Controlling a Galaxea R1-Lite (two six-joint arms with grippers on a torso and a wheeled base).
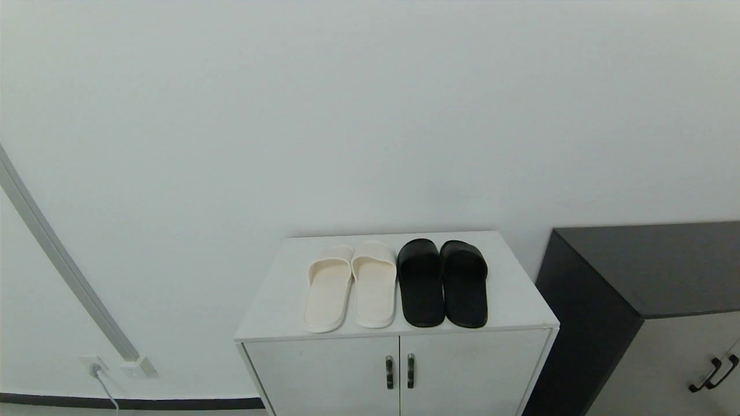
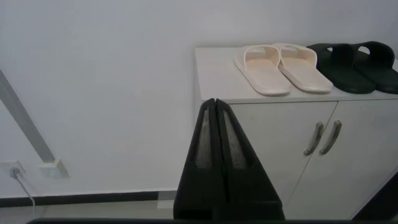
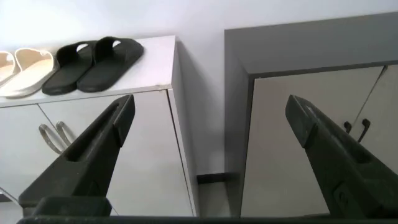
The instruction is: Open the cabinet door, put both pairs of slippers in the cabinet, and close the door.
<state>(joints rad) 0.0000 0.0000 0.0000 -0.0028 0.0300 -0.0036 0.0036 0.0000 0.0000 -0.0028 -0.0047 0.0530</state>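
A small white cabinet [image 1: 272, 312] stands against the wall, its two doors closed, with two dark handles [image 1: 399, 371] at the centre seam. On its top lie a cream pair of slippers [image 1: 350, 285] on the left and a black pair of slippers [image 1: 444, 283] on the right, toes to the wall. My left gripper [image 2: 215, 106] is shut, held off the cabinet's left front corner, below the level of the cream slippers [image 2: 283, 67]. My right gripper [image 3: 208, 109] is open, held in front of the gap between the white cabinet [image 3: 149, 130] and the grey one, with the black slippers [image 3: 93, 62] off to one side.
A taller dark-topped grey cabinet [image 1: 642, 306] stands close to the right of the white one, with black handles [image 1: 714, 374]. A grey trunking strip [image 1: 58, 260] runs down the wall at left to a socket with a plugged cable [image 1: 95, 370].
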